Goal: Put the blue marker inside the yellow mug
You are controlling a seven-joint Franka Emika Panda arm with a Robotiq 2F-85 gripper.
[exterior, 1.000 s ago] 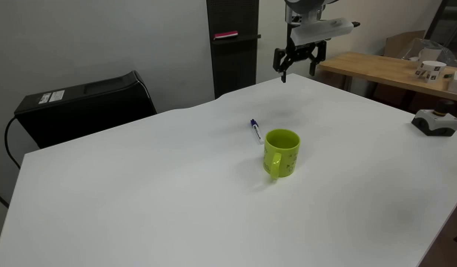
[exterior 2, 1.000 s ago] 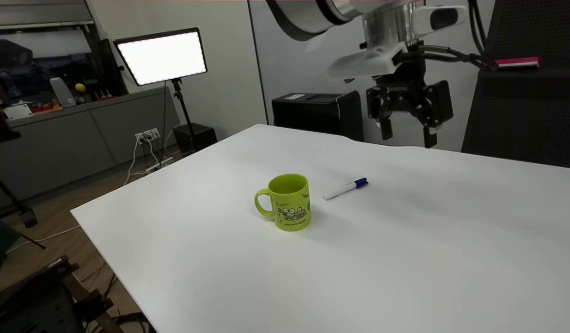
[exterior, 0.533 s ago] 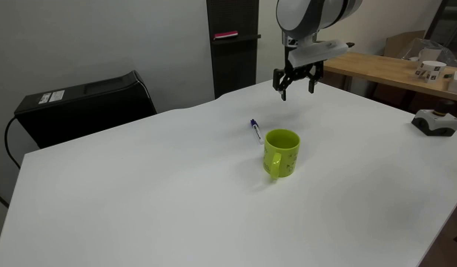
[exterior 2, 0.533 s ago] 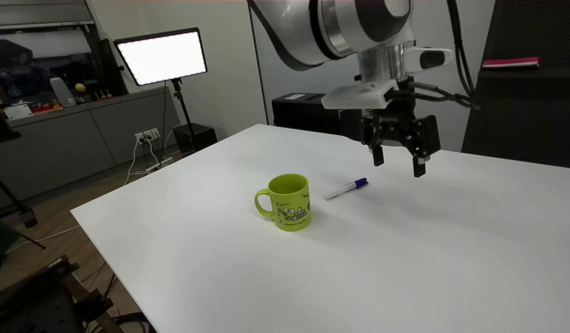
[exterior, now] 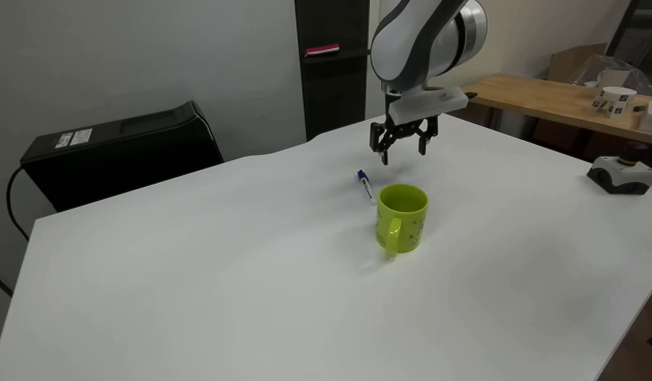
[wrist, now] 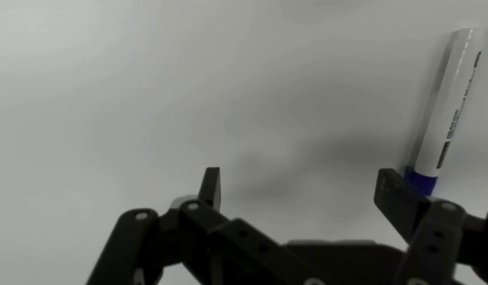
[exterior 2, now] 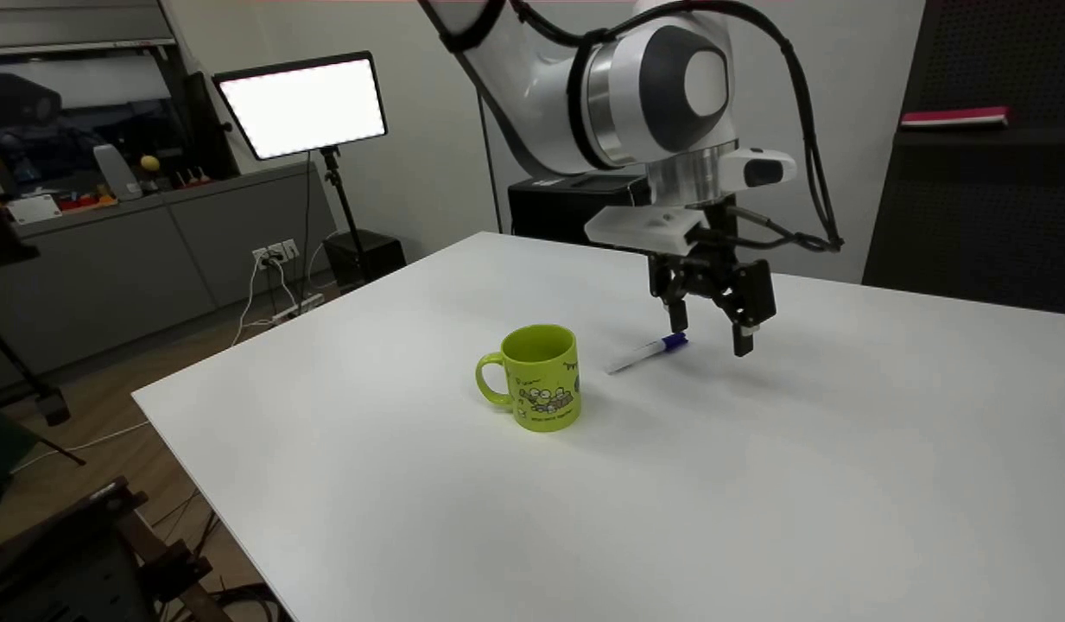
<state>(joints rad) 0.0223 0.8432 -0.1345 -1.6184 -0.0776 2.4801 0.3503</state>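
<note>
Looked like a lab to me tbh: my arm [exterior 2: 541,112] hung over a white bench [exterior 2: 843,484], a lit panel lamp [exterior 2: 301,105] glowed on a skinny stand [exterior 2: 346,210], and wall sockets [exterior 2: 275,252] had cables [exterior 2: 250,294] trailing off them. A knob-topped box [exterior: 621,174] sat near the white bench's edge, and a wooden bench [exterior: 526,94] carried white pieces [exterior: 616,95] with black squares.

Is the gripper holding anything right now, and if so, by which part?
Nothing is held: the gripper is open with nothing between its jaws, and the marker lies on the table, outside the gap.
</note>
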